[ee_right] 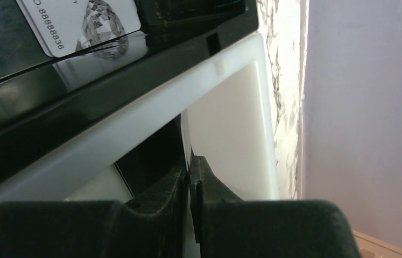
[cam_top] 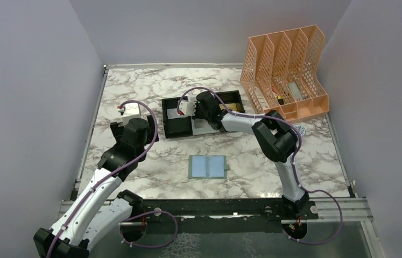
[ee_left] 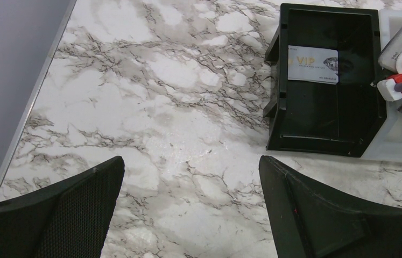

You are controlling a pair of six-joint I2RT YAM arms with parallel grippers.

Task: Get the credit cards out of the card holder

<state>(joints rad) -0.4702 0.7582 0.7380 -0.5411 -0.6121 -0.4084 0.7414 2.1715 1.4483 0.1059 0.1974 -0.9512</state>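
The sage-green card holder (cam_top: 207,166) lies open and flat on the marble, pale blue inside up, with no gripper near it. My right gripper (ee_right: 189,161) is shut on a thin pale credit card (ee_right: 153,153) seen edge-on, held over the white middle compartment of the black-and-white tray (ee_right: 134,123). In the top view the right gripper (cam_top: 180,115) is over that tray (cam_top: 165,102). A silver VIP card (ee_left: 312,63) lies in the tray's black left compartment and also shows in the right wrist view (ee_right: 80,21). My left gripper (ee_left: 191,161) is open and empty above bare marble left of the tray (ee_left: 274,107).
A peach file organizer (cam_top: 284,70) stands at the back right. A small round object (cam_top: 300,129) lies beside the right arm's elbow. Grey walls close in the table on the left, back and right.
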